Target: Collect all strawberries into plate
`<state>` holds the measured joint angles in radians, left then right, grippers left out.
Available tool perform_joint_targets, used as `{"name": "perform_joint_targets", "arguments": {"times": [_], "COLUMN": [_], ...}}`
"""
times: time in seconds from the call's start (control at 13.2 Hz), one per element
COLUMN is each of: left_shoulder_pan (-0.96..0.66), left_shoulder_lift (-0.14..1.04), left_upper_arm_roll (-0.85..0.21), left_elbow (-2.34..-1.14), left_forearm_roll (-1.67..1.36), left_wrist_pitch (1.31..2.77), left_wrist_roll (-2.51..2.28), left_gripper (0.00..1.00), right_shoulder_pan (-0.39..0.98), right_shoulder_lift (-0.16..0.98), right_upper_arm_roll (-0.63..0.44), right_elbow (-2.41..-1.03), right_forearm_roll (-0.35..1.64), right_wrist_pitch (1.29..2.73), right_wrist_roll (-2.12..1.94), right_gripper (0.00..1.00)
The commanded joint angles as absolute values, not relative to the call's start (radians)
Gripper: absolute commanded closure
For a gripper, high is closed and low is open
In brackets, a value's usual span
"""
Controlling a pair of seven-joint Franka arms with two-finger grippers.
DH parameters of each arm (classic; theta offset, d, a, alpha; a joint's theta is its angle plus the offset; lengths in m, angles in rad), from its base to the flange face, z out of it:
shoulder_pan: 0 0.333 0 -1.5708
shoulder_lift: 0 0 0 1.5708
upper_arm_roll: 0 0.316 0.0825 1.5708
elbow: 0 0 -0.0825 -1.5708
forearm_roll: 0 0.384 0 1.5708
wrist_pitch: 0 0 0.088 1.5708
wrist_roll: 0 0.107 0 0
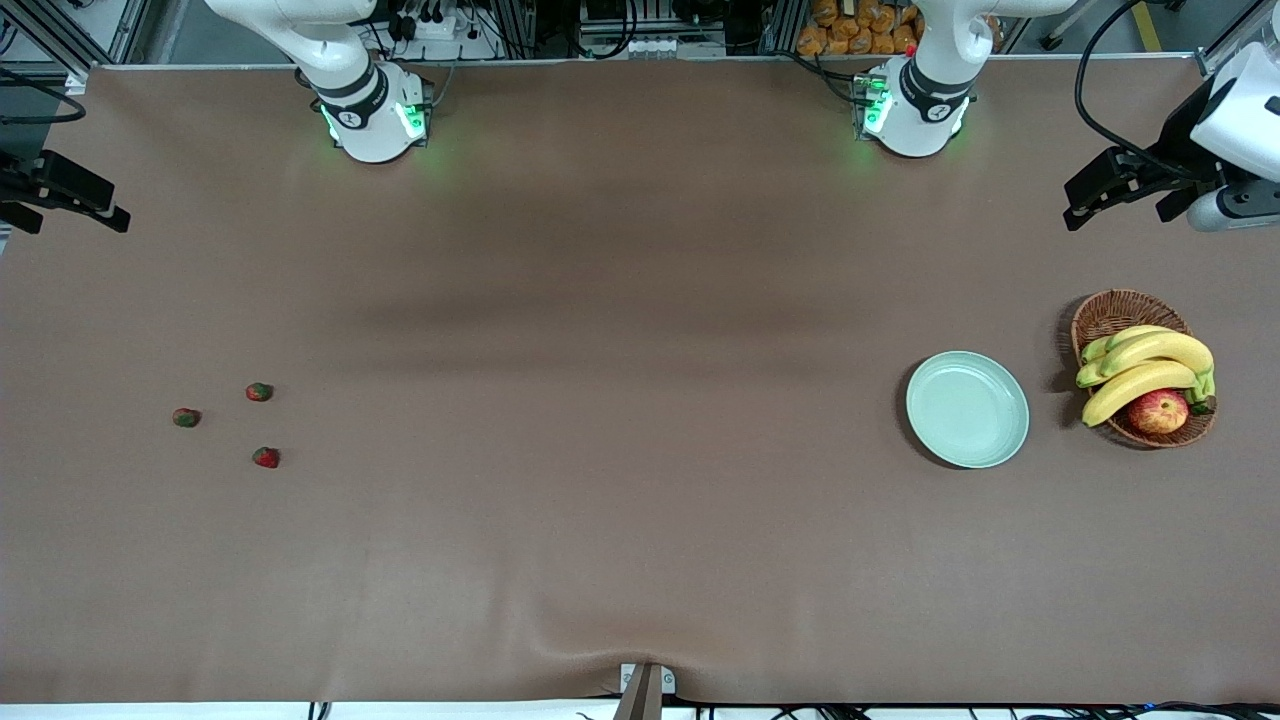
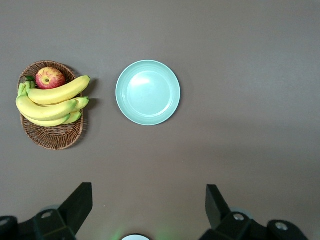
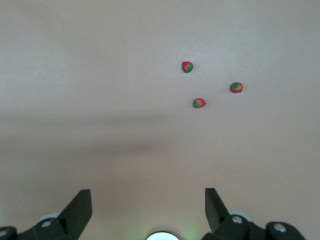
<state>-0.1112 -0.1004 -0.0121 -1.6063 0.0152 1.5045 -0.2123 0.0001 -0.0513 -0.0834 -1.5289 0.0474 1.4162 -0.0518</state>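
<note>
Three small red strawberries with green tops lie loose on the brown table toward the right arm's end: one (image 1: 259, 392), one (image 1: 186, 418), and one (image 1: 266, 458) nearest the front camera. They also show in the right wrist view (image 3: 187, 66), (image 3: 236, 87), (image 3: 199, 103). The pale mint-green plate (image 1: 967, 408) sits empty toward the left arm's end and shows in the left wrist view (image 2: 148, 92). My right gripper (image 1: 60, 205) (image 3: 147, 200) is open and empty, high over the table's end near the strawberries. My left gripper (image 1: 1120, 200) (image 2: 149, 200) is open and empty, high over the table near the basket.
A brown wicker basket (image 1: 1120, 305) (image 2: 55, 142) stands beside the plate at the left arm's end. It holds a bunch of bananas (image 1: 1150, 365) and a red-yellow apple (image 1: 1158, 411). The table cloth has a wrinkle at the front edge (image 1: 640, 650).
</note>
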Motion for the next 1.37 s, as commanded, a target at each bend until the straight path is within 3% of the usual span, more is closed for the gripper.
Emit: {"name": "perform_joint_targets", "arguments": {"times": [0.0, 1.29], "left_shoulder_pan": [-0.109, -0.107], "left_shoulder_lift": [-0.089, -0.104], "left_upper_arm_roll": [-0.009, -0.009], "left_elbow": [-1.575, -1.572], "left_forearm_roll": [-0.006, -0.008], "left_wrist_pitch": [1.477, 1.418], "left_wrist_roll": [-0.189, -0.195], "left_gripper": [0.00, 0.00], "right_shoulder_pan": [0.026, 0.012], "right_shoulder_lift": [-0.054, -0.034], "right_upper_arm_roll": [-0.107, -0.106], "right_elbow": [-1.525, -1.549], "right_forearm_roll": [0.054, 0.054], "right_wrist_pitch": [1.407, 1.420], "right_wrist_roll": [-0.034, -0.037], "right_gripper": [0.00, 0.00]}}
